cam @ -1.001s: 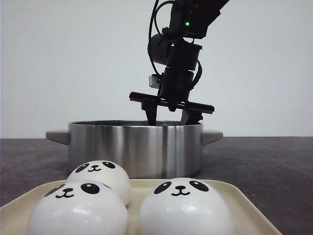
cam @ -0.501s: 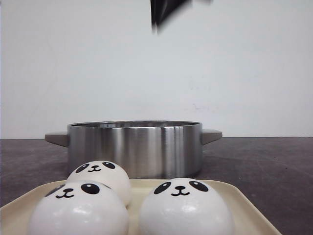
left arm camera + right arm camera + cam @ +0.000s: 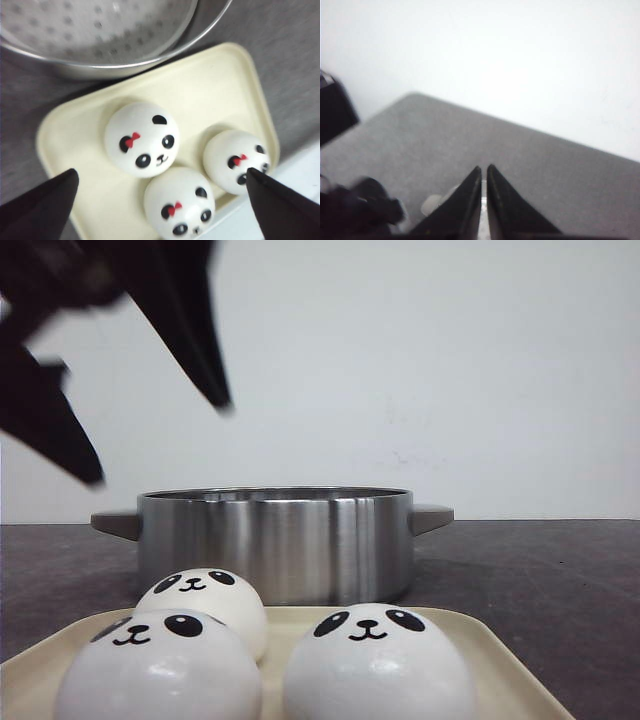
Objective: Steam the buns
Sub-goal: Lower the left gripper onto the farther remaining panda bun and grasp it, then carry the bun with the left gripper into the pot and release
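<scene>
Three white panda-faced buns lie on a cream tray [image 3: 505,665]: one at the back left [image 3: 205,600], one at the front left [image 3: 160,665], one at the front right [image 3: 375,665]. My left gripper [image 3: 157,440] hangs open above them, its dark fingers large at the upper left of the front view. From the left wrist, the same buns [image 3: 142,137] [image 3: 180,205] [image 3: 232,160] lie below the wide-open left gripper [image 3: 160,182], which holds nothing. My right gripper [image 3: 484,169] is shut on nothing and is out of the front view.
A steel pot [image 3: 280,540] with two side handles stands just behind the tray. Its perforated steamer plate [image 3: 95,25] shows from the left wrist. The tray [image 3: 215,85] sits near the table's front edge, on a dark grey tabletop [image 3: 540,570].
A gripper that stood open over the pot has risen out of the front view. My left gripper's fingers now fill the upper left of that view, over the tray.
</scene>
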Tool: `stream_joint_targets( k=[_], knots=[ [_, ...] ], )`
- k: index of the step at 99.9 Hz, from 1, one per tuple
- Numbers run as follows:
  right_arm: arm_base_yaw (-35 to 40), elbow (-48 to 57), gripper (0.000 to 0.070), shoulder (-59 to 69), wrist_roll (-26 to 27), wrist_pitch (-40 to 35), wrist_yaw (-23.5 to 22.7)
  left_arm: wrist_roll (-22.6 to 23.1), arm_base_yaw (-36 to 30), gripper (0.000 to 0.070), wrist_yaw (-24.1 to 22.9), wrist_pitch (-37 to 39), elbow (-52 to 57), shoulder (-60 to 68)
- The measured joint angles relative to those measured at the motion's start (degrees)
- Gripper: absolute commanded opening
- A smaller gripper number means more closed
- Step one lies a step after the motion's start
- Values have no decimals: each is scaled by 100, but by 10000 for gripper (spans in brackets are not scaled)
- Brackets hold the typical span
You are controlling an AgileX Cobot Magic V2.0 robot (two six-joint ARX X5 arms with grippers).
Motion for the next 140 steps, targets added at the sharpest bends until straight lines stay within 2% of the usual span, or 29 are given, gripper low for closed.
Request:
stream_joint_targets(
  k=[35, 40, 49, 53, 57, 65, 68, 71, 75, 103, 127, 140],
  knots=[
    [0, -4, 11, -557, 2, -649, 400, -297, -280, 690, -393, 494, 0, 1456],
    [0, -7, 11, -575, 4, -758, 424, -328, -280, 612, -461, 505, 0, 1539],
    [0, -13, 11, -599, 22, -962, 444, -365, -280, 394, -564, 527, 0, 1574],
    [0, -13, 11, -621, 44, -1040, 444, -378, -280, 330, -595, 568, 0, 1574],
    [0, -13, 11, -625, 57, -1117, 452, -380, -280, 293, -619, 612, 0, 1574],
    [2, -13, 11, -647, 85, -1222, 579, -391, -280, 287, -640, 667, 0, 1574],
    [2, -13, 11, -651, 87, -1241, 629, -396, -280, 246, -643, 669, 0, 1574],
    [2, -13, 11, -651, 90, -1263, 686, -396, -282, 162, -643, 673, 0, 1574],
    [0, -13, 11, -651, 94, -1279, 721, -396, -295, 1, -654, 675, 0, 1574],
    [0, -13, 11, -627, 101, -1279, 732, -286, -315, 9, -461, 527, 35, 1456],
    [0, -13, 11, -629, 101, -1259, 737, -245, -439, 10, 15, 468, 599, 90],
    [0, -13, 11, -627, 103, -1259, 734, -216, -376, 10, 46, 313, 1069, -212]
  ],
)
